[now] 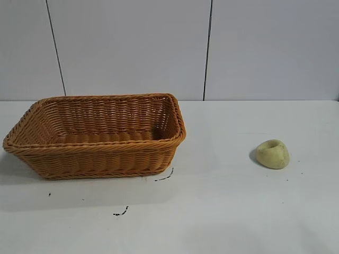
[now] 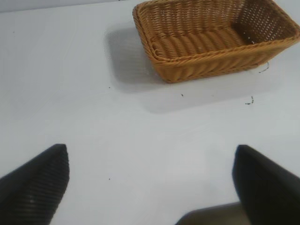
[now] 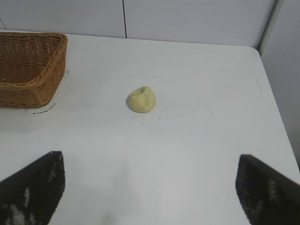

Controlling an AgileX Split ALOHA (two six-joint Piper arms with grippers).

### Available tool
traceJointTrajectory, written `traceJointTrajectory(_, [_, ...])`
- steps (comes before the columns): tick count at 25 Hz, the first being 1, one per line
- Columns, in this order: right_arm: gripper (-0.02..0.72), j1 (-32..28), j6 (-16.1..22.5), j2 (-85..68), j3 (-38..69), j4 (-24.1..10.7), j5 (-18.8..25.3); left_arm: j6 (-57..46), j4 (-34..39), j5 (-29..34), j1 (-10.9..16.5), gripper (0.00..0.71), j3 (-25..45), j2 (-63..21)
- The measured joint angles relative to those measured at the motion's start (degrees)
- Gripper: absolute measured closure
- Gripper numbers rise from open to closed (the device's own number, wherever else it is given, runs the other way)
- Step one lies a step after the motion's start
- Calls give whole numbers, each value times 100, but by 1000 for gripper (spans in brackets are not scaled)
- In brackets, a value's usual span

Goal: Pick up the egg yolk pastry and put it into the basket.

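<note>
The egg yolk pastry (image 1: 273,154), a small pale yellow-green lump with a dent on top, lies on the white table at the right of the exterior view; the right wrist view shows the pastry (image 3: 141,100) too. The orange-brown wicker basket (image 1: 95,153) stands at the left with nothing in it, and both wrist views catch the basket (image 2: 206,65) (image 3: 29,89). My right gripper (image 3: 151,161) is open above bare table, well short of the pastry. My left gripper (image 2: 152,154) is open over bare table, away from the basket. Neither arm shows in the exterior view.
A grey panelled wall (image 1: 206,47) rises behind the table. The table's edge and corner (image 3: 258,49) lie beyond the pastry in the right wrist view. Small black marks (image 1: 121,213) dot the tabletop in front of the basket.
</note>
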Motion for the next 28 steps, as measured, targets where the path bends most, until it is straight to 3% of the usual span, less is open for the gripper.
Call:
traceJointTrajectory(16, [14,0,0,89,-21,-17,40,0,0,0,0,15,0,0])
traceJointTrajectory(28, [14,0,0,4085,-1176,6,41,0,0,0,0,15,0,0])
